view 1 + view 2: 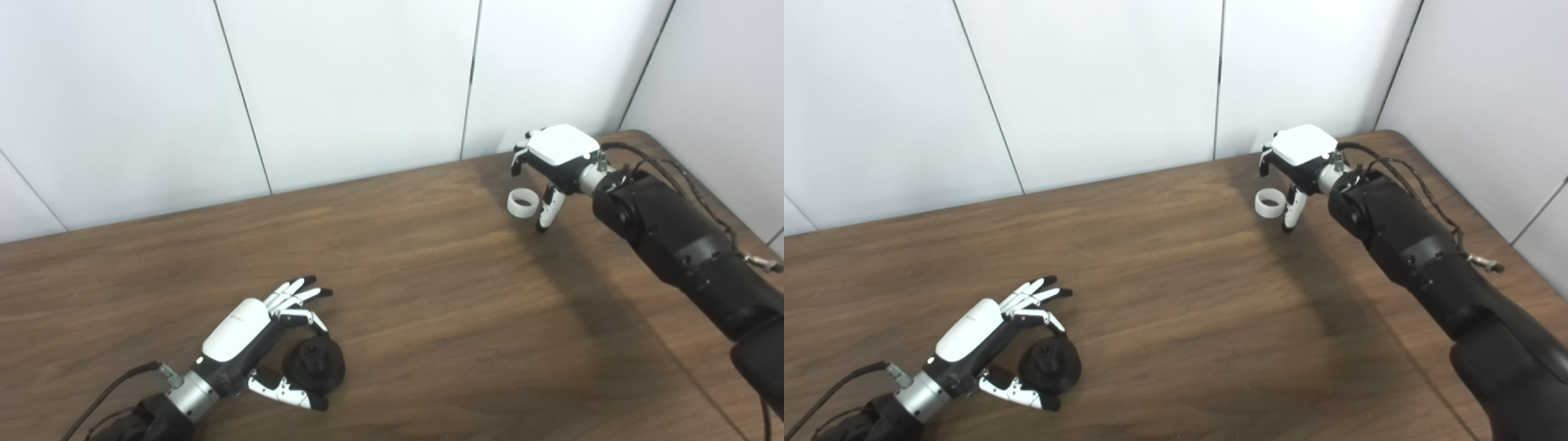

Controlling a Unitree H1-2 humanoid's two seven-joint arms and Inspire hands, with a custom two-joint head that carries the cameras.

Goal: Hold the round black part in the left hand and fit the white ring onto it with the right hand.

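On the table [429, 294], the round part [315, 365] lies near-left beside the left hand [257, 334]; the ring [522, 203] sits far right, beside the right hand [554, 162].

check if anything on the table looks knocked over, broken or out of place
Nothing stands out. The round black part sits flat on the table between the fingers and thumb of the left robot hand. The white ring is intact beside the right robot hand.
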